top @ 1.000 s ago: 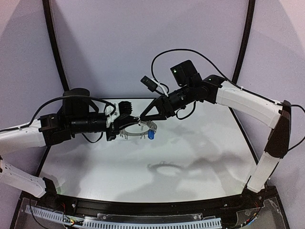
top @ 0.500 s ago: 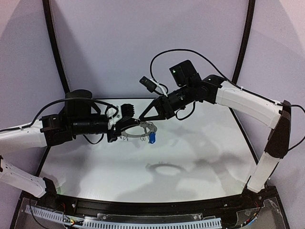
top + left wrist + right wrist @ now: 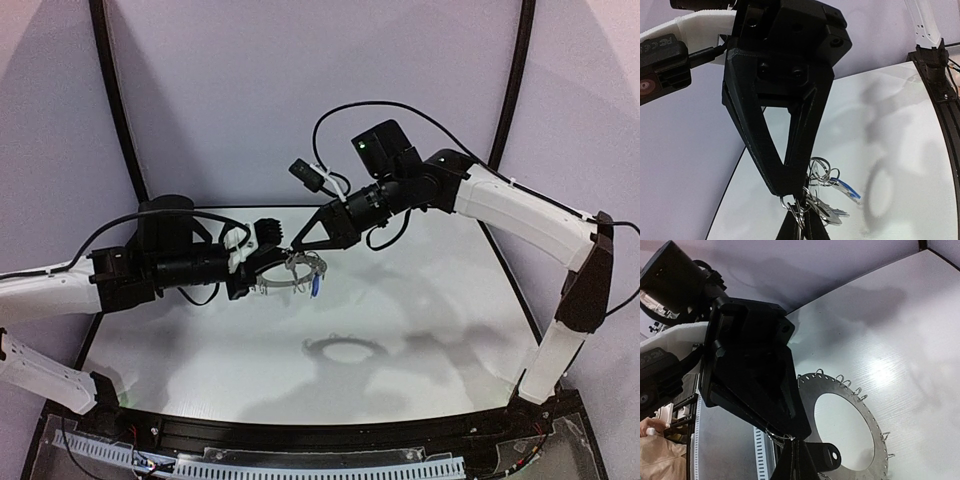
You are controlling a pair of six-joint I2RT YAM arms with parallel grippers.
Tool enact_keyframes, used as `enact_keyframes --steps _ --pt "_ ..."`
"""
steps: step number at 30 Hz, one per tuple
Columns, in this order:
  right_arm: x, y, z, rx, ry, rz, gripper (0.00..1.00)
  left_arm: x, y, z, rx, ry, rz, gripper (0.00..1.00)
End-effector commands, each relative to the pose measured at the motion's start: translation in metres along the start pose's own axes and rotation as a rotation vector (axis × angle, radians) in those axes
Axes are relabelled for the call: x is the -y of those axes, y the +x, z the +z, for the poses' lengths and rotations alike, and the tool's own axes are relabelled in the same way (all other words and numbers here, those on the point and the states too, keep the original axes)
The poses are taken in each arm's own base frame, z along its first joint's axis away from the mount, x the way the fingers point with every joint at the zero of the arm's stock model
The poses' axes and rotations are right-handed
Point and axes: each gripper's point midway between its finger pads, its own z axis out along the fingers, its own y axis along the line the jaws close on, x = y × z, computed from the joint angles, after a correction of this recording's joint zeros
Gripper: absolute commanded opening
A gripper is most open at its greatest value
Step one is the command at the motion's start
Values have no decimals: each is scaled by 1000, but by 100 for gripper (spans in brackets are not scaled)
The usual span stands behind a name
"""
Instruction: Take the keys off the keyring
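Since a second back: right gripper [image 3: 296, 247] jaws still pinched tip-to-tip at far rim of keyring [image 3: 283, 276]; arm lifted a touch, ring tilted with it. Reads as a grab at something on the rim, so likely the start of pulling a key off; nothing freed yet.

Keyring up in the air over table [image 3: 430, 330], between both grippers, shadow [image 3: 345, 351] on the surface below. Blue key [image 3: 316, 286] hanging off right side of ring, not off yet. Left gripper [image 3: 252, 274] clamped shut on left side of rim, acting as holder.

Left wrist view only: bunch of wire loops [image 3: 818, 167] and silver shafts [image 3: 829, 212] crowded right at right gripper's tips. Cannot tell whether a loop, a key or nothing is caught.

Right wrist view only: flat dark disc with wide hole, loops all round the edge, left gripper on its rim; blue key out of that view.

Top view too small for either detail.
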Motion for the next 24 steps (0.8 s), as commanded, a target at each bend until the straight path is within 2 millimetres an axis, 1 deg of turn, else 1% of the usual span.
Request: enact_keyframes --steps 1,3,7,11,14,16,17,19,20,22,24 --pt "28 9 -1 -56 167 149 0 -17 -14 -12 58 -94 1 1" --pt "37 13 2 -75 203 229 0 -20 -18 -14 69 -105 13 1" --pt "60 30 0 -131 338 398 0 -30 -24 -19 80 -156 61 1" --pt "69 43 -2 -156 398 464 0 -38 -24 -20 60 -201 110 1" --pt "77 49 -1 -167 432 476 0 -39 -27 -21 66 -201 127 1" --pt "86 54 -2 -183 467 468 0 -36 -31 -22 85 -182 131 1" --pt "85 54 -1 -187 461 458 0 -36 -33 -24 92 -181 127 1" --pt "75 45 2 -158 391 413 0 -35 -35 -27 96 -174 123 1" --pt "61 33 5 -119 313 361 0 -36 -34 -28 91 -174 119 1" --pt "54 25 5 -96 285 315 0 -36 -32 -27 81 -174 106 1" --pt "53 24 3 -96 288 307 0 -35 -29 -26 71 -174 95 1"
